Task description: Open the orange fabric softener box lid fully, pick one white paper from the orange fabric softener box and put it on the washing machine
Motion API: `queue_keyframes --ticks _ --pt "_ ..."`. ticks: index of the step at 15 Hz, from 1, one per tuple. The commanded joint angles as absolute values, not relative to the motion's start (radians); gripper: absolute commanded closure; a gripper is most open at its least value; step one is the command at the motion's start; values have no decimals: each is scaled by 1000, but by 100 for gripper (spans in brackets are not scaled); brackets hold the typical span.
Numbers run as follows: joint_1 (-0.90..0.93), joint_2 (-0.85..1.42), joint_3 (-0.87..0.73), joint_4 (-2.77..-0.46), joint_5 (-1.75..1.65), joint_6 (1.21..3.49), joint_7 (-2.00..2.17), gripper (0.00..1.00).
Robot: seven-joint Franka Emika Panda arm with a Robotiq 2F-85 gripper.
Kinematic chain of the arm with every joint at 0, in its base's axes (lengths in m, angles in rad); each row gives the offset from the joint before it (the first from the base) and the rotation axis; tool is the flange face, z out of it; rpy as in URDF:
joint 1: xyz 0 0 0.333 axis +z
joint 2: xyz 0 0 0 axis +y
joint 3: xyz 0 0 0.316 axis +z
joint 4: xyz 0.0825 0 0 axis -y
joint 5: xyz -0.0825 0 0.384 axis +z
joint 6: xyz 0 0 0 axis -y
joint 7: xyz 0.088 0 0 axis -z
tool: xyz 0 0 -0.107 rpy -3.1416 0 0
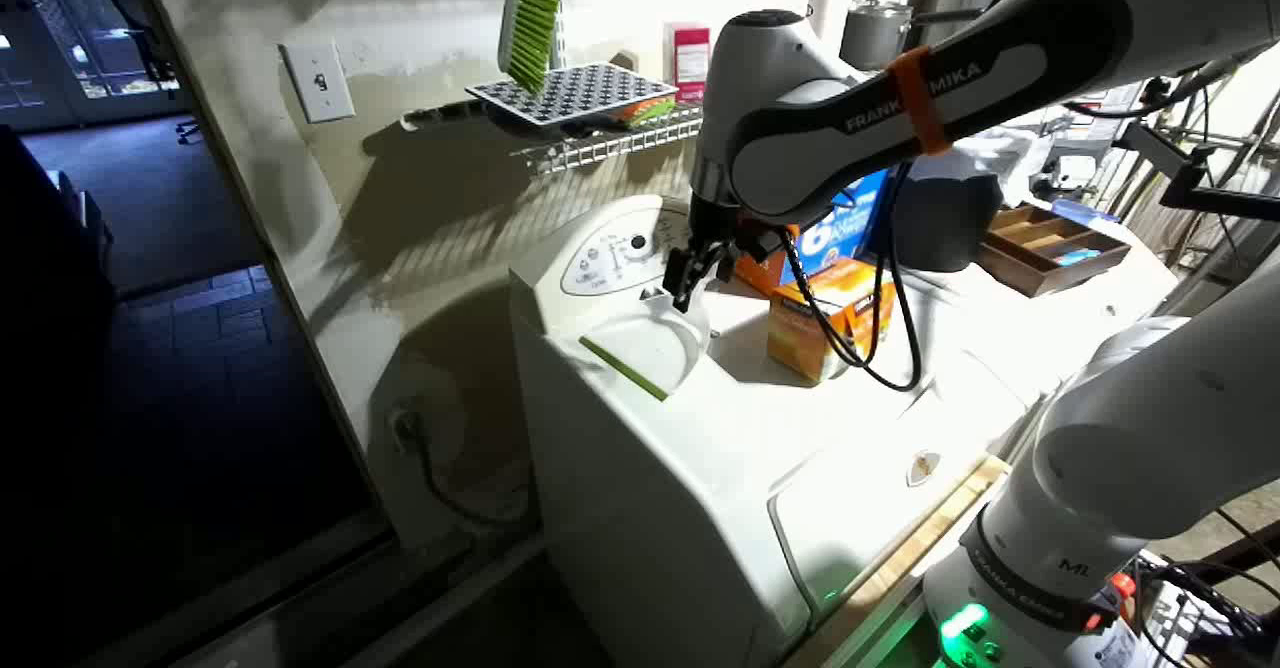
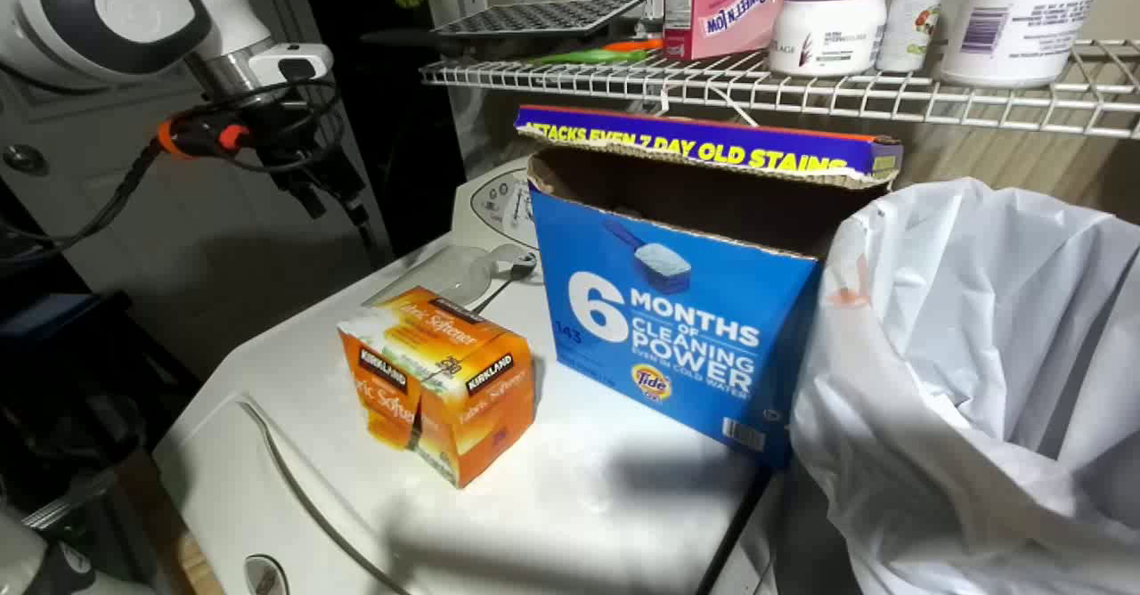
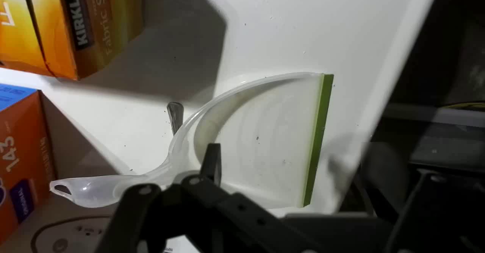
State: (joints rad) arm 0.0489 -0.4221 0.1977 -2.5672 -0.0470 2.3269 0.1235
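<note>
1. The Kirkland fabric softener carton (image 2: 445, 390) stands upright on the washing machine (image 1: 640, 508), whose top is the worktop (image 2: 570, 479); the fingers (image 3: 213, 162) are spread, with nothing gripped, well apart from the carton. Lifting the lid (image 2: 432, 335) is probably the step ahead.
2. The wrist view shows a translucent dustpan (image 3: 261, 131) beneath the fingers. Coming down too early would probably strike it and shove it across the worktop.
3. The lid appears to lie down, leaving little edge to catch. If the fingers push sideways rather than prise upward, the carton may skid or tip, perhaps against the Tide carton (image 2: 659, 346).
4. A dark slit (image 2: 416, 426) runs down the Kirkland carton's side, so the cardboard may buckle or tear under a hard pinch.
5. The slack wrist cable (image 2: 132, 183) could hook the lid or sweep the carton aside on the way across.
6. No white paper can be made out; any inside is hidden. A lid left half raised would block the fingers, and thin sheets could cling, bringing up several at once or none.
</note>
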Motion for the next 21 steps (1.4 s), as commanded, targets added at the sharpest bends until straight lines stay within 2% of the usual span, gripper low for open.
queue_keyframes --ticks 1,8,14,21 --pt "66 -421 181 -2565 -56 2324 130 0" --pt "-11 -449 183 -2606 -124 2223 278 0" --pt "-113 -525 201 -2649 -369 2183 452 0" --pt "-141 -611 80 -2750 -372 2222 373 0"
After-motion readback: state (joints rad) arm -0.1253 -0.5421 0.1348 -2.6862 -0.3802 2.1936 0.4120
